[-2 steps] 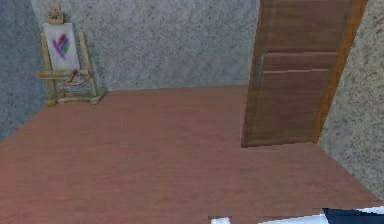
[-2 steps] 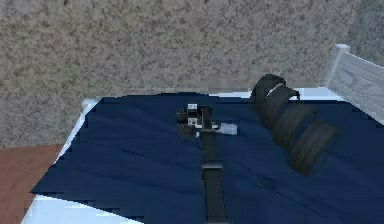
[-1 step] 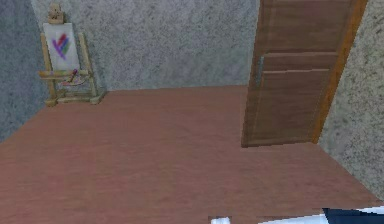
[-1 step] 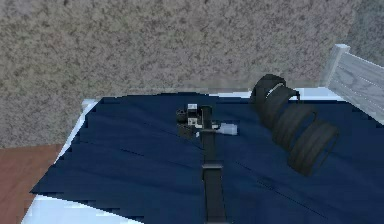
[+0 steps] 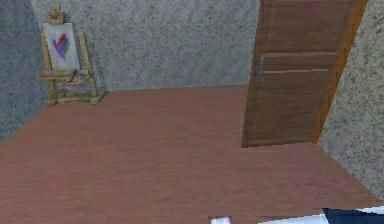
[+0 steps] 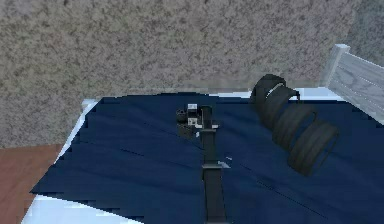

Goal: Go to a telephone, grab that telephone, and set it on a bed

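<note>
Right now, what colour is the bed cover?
The bed cover is dark blue; the arm side view shows it best.

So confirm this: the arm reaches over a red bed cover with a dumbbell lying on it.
Not red: the arm side view shows the bed cover dark blue. The arm does reach over it, and the dumbbell lies on it.

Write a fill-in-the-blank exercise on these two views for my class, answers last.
1. The painting rests on an ______ near the wall.
2. The cover on the bed is dark ______.
3. A black ______ lies on the bed, right of the arm.
4. The tall wooden ______ stands at the forward view's right.
Answers: easel; blue; dumbbell; door.
</note>
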